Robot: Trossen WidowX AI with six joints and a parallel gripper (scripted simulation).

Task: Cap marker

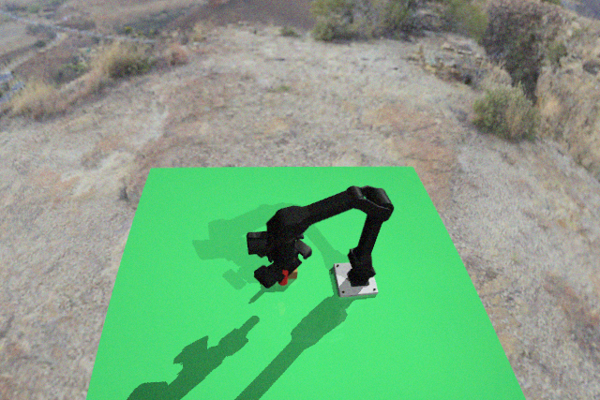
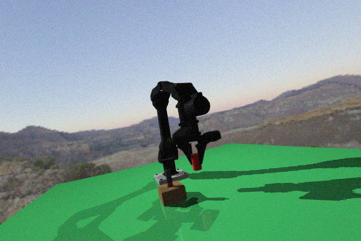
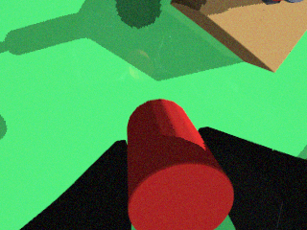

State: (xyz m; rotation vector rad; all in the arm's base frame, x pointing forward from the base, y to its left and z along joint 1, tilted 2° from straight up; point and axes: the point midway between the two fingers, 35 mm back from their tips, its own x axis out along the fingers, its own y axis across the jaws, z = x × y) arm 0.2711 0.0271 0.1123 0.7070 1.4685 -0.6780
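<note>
The jaws clamp the red cap [image 2: 196,161] and hold it above the green bench [image 2: 262,203], ready to carry toward the marker [image 2: 168,177] upright in its holder block [image 2: 172,193].

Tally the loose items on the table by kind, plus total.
Red cap, held in the pincer: 1
Dark marker, upright in the block: 1
Brown holder block: 1
Total: 3
</note>
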